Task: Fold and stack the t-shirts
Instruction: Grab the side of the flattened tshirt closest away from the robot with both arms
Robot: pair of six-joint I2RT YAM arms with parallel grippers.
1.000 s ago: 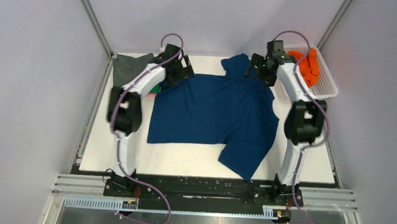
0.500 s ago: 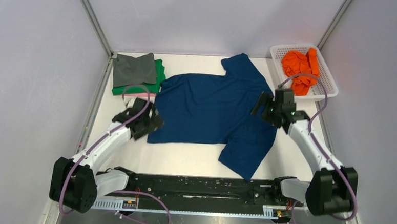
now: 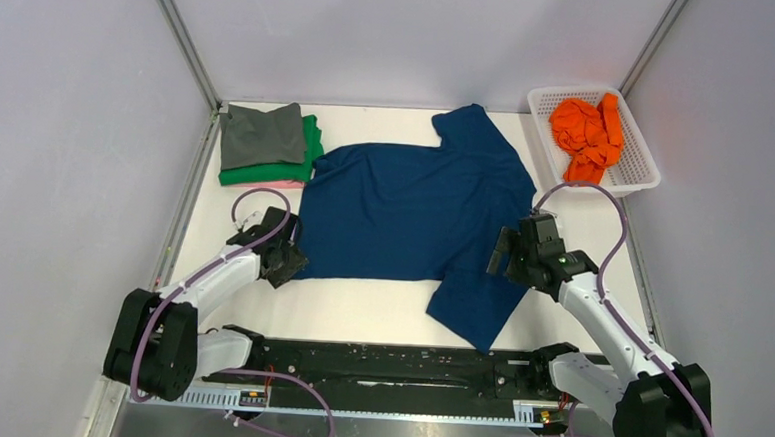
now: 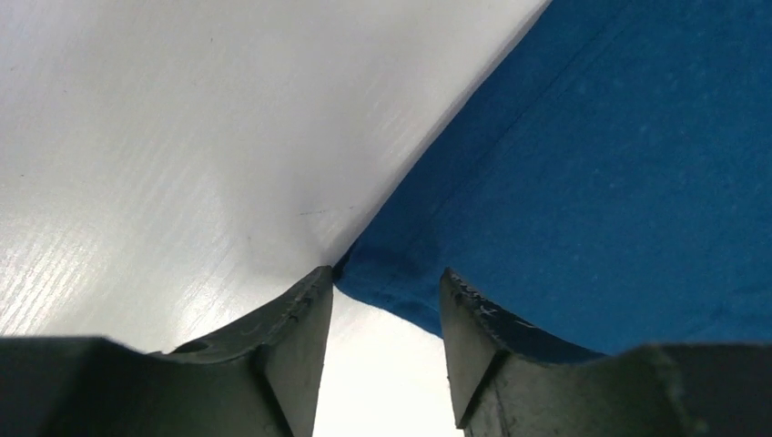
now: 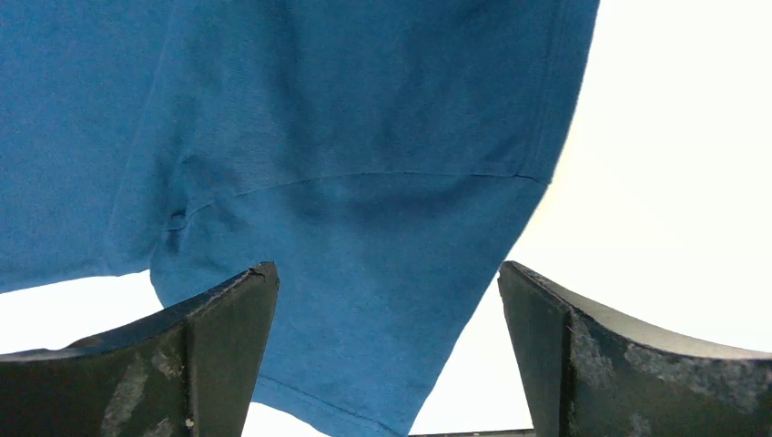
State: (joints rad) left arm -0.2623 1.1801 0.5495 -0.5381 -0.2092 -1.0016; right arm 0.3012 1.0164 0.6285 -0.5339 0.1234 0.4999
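Plainly, the dark blue t-shirt (image 3: 414, 205) is lying spread flat on the white table (image 3: 378, 323). Its long axis is running crosswise between the two arms, hem toward the left gripper (image 4: 387, 287) and shoulders and sleeves toward the right gripper (image 5: 387, 278). The left gripper is sitting low at the shirt's near hem corner (image 4: 369, 269), its fingers parted only a little and holding nothing. The corner is poking right at the mouth of the gap, with bare table on the fingers' outer side and cloth spreading away ahead and inward. The right gripper is hanging over the near sleeve (image 5: 364, 259), jaws spread wide and empty, with the sleeve seam crossing just ahead of the fingertips. Each arm is nearer its own end of the shirt, so the coming pinch is probably depending on the left fingers sliding forward onto that corner. The folded grey shirt (image 3: 260, 134) is resting on the green shirt (image 3: 312, 146), well beyond the left gripper.
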